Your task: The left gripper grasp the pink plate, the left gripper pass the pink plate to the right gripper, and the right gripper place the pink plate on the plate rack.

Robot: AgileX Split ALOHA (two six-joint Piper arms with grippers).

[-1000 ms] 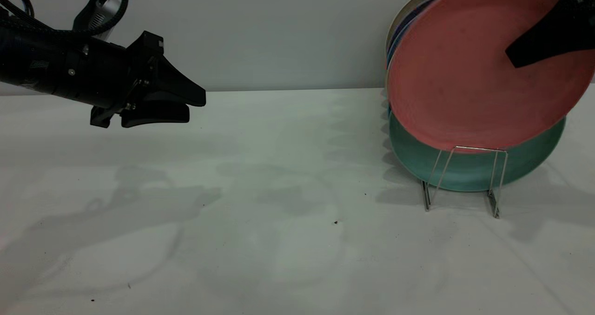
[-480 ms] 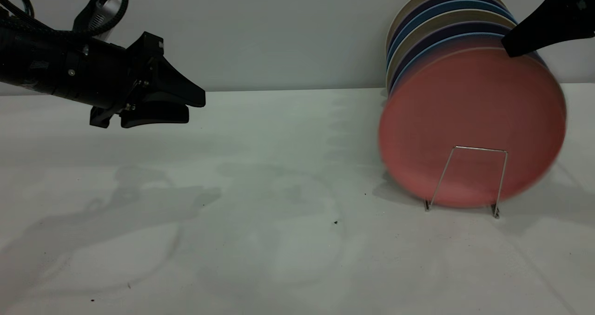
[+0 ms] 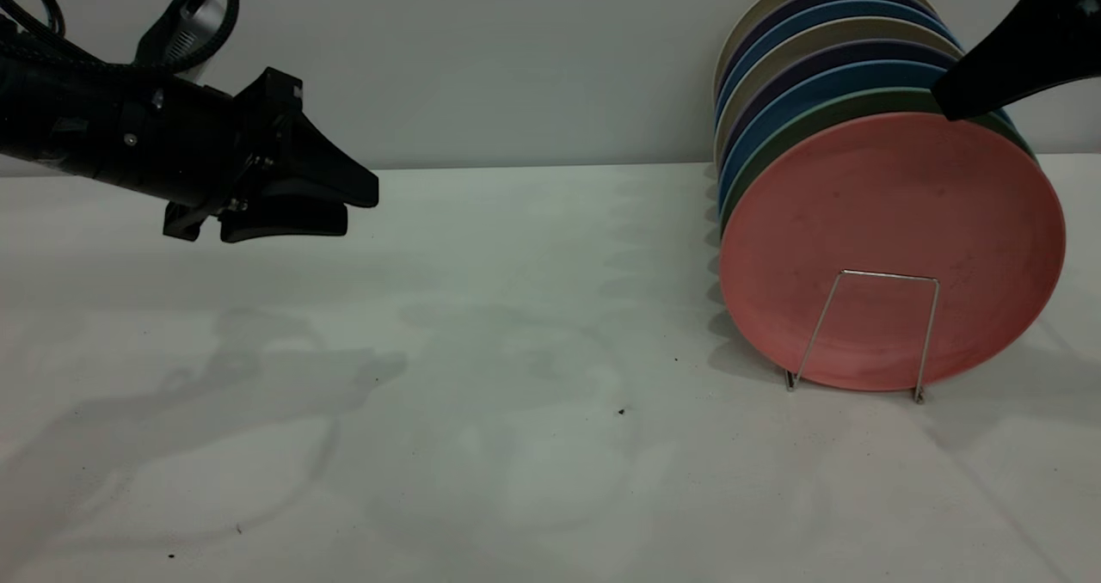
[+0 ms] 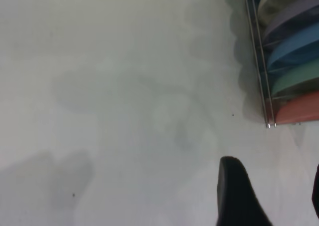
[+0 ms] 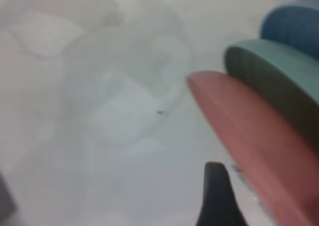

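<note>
A: Where does the pink plate [image 3: 892,252] stand?

B: Upright in the frontmost slot of the plate rack [image 3: 863,334], near the desk's [image 3: 482,377] right edge. It sits just in front of the green plate [image 3: 826,114], with blue, purple and beige plates behind that. Its lower rim rests behind the front wire loop, and nothing grips it.

A: And the right end effector [image 3: 998,71]?

B: It hangs just above the plate's upper right rim, apart from it and empty. Only one dark finger shows in the exterior view, but its jaws stand open.

A: The left end effector [image 3: 301,200]?

B: It hovers above the desk's left side, well apart from the rack. Its two wedge jaws stand partly open, holding nothing.

A: What step is this?

B: By the look of it, the placing is done and only the retreat remains. To do it well, the right arm should lift straight up and away, keeping its finger off the rim, since a sideways brush could tip the plate out of its slot or disturb the neighbours.
</note>
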